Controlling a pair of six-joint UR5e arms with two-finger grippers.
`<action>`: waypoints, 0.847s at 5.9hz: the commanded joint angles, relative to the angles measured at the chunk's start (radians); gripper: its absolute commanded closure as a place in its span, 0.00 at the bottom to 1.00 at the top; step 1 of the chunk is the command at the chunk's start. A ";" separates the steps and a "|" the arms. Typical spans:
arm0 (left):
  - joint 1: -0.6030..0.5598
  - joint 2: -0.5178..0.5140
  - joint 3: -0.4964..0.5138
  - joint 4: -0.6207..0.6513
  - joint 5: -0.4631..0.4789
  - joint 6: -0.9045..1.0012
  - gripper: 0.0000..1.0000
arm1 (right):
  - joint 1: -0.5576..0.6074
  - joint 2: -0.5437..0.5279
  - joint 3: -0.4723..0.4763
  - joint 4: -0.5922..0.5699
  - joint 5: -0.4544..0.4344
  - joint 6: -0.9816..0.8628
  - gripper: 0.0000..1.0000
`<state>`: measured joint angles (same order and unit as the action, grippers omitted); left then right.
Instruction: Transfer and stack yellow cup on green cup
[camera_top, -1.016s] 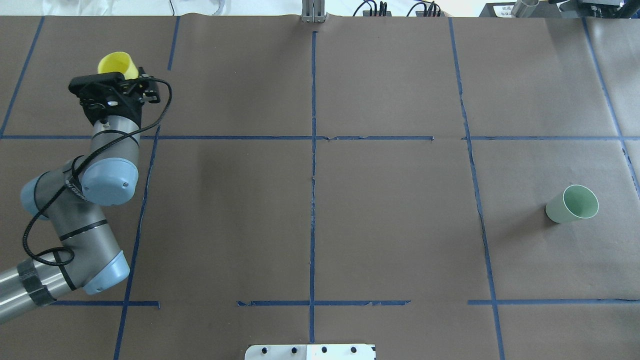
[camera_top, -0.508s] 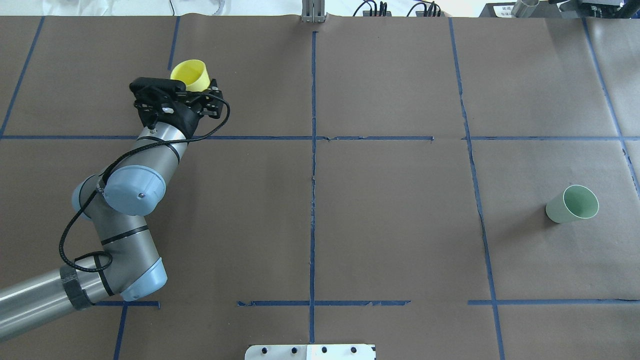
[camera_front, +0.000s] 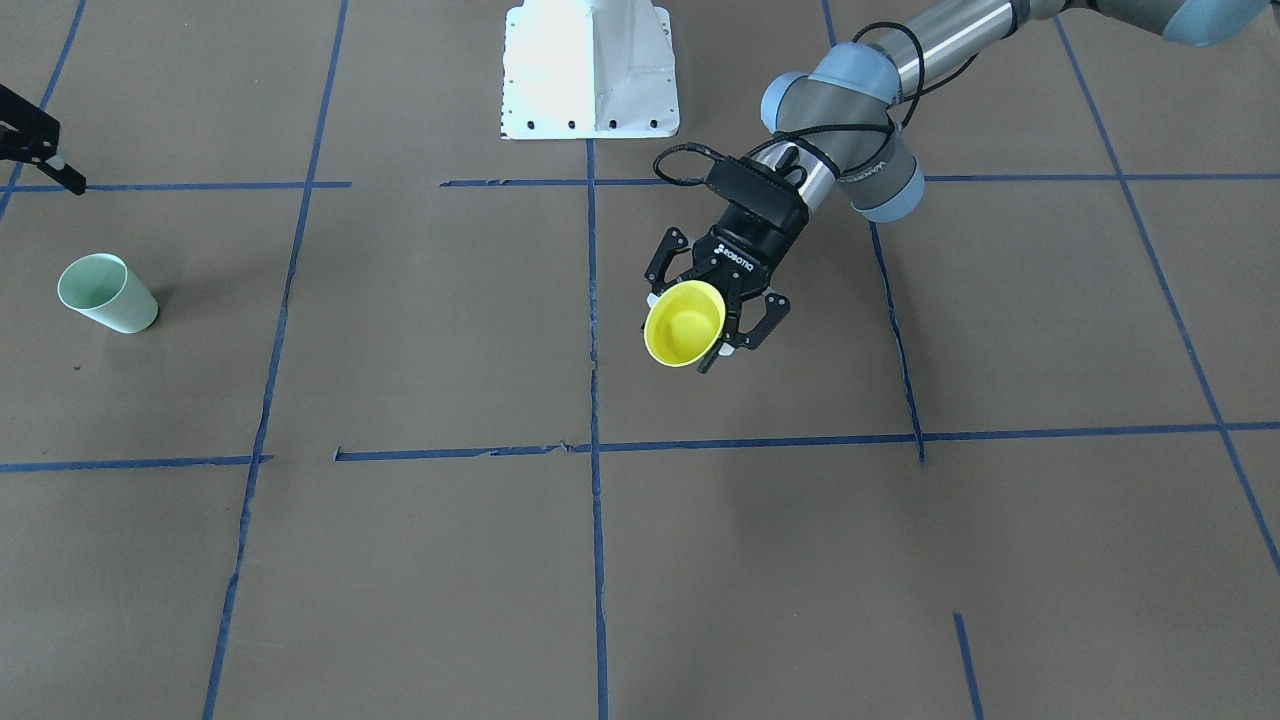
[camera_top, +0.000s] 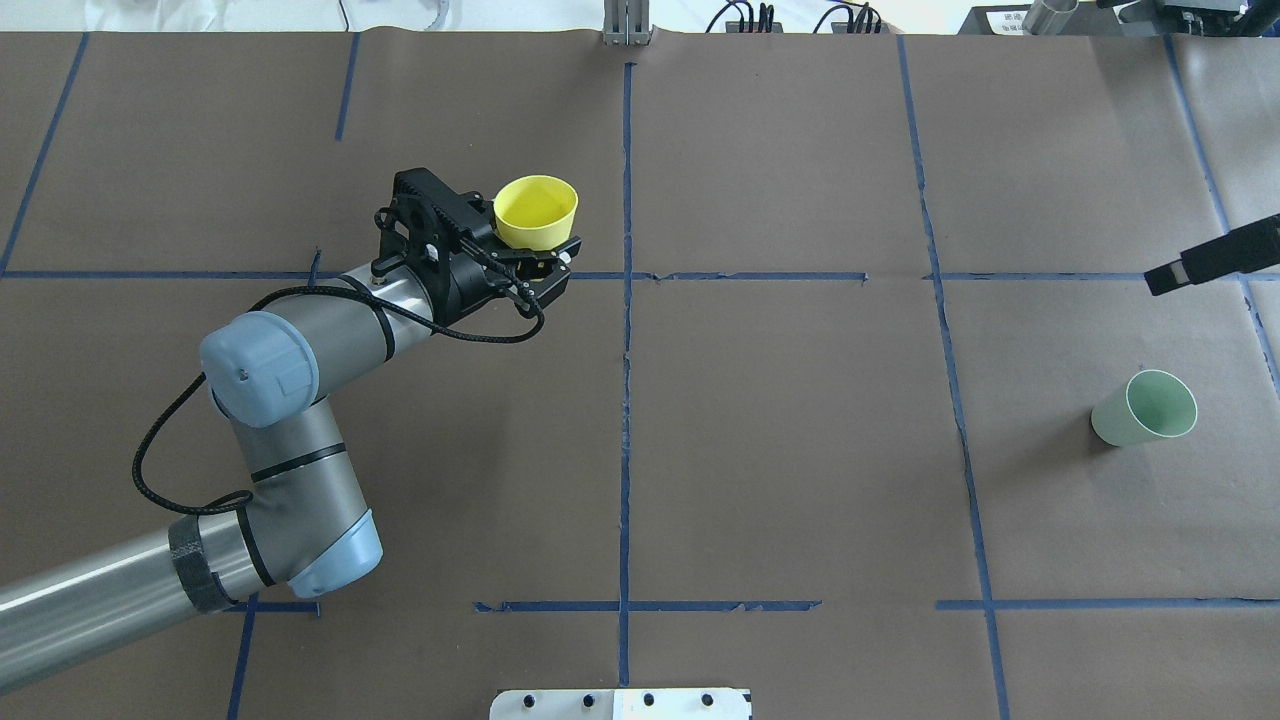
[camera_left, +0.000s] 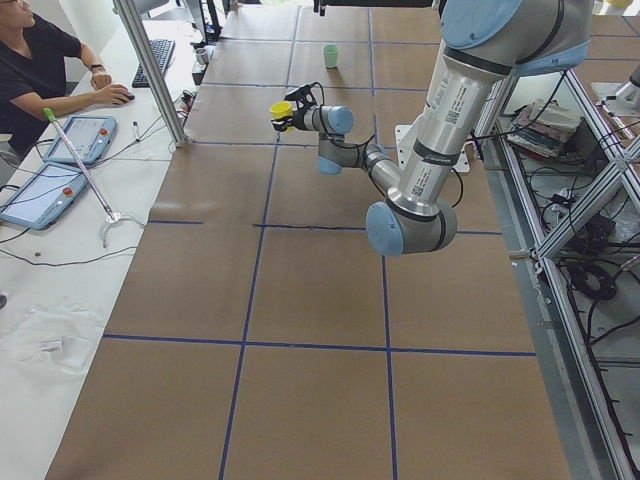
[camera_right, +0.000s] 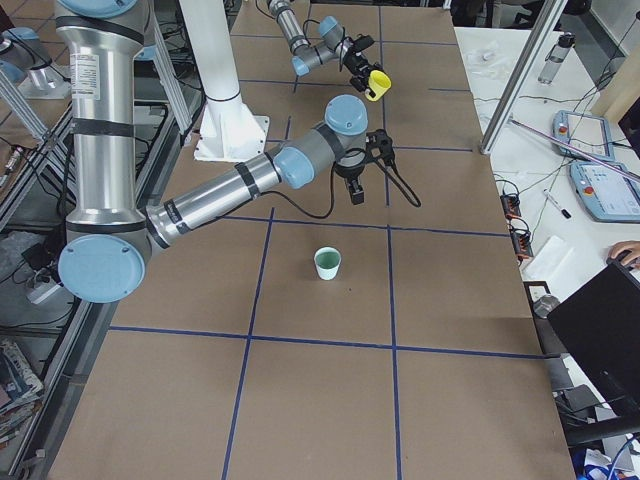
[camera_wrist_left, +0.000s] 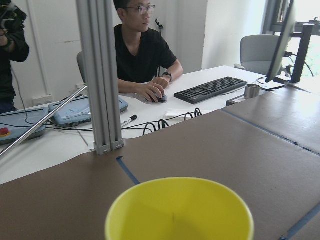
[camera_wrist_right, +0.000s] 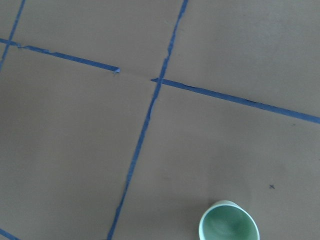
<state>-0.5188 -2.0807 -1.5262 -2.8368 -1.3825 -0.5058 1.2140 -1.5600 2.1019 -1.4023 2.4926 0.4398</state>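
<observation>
Overhead: within the last second the left pincer (camera_top: 541, 243) has swung the yellow cup (camera_top: 536, 212) from the bench's (camera_top: 780, 450) far-left edge almost to the centre line. The transfer is under way, but the green cup (camera_top: 1150, 408) stands well apart, far off to this pincer's right. The right pincer (camera_top: 1205, 262) has just entered; its opening I cannot tell.

Front-facing: the left pincer is partly closed on the cup's wall, holding it tilted above the bench.

Right wrist: the green cup sits upright below the right pincer.
</observation>
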 joint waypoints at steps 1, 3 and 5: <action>0.034 -0.001 -0.002 -0.081 -0.070 0.013 0.95 | -0.071 0.133 0.003 -0.006 0.000 0.186 0.00; 0.069 0.002 -0.002 -0.110 -0.064 0.015 0.97 | -0.219 0.291 -0.003 -0.009 -0.018 0.517 0.00; 0.088 0.002 -0.002 -0.122 -0.055 0.016 0.94 | -0.391 0.398 -0.022 -0.030 -0.175 0.676 0.00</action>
<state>-0.4436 -2.0791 -1.5285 -2.9506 -1.4439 -0.4904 0.9104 -1.2183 2.0916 -1.4185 2.4026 1.0296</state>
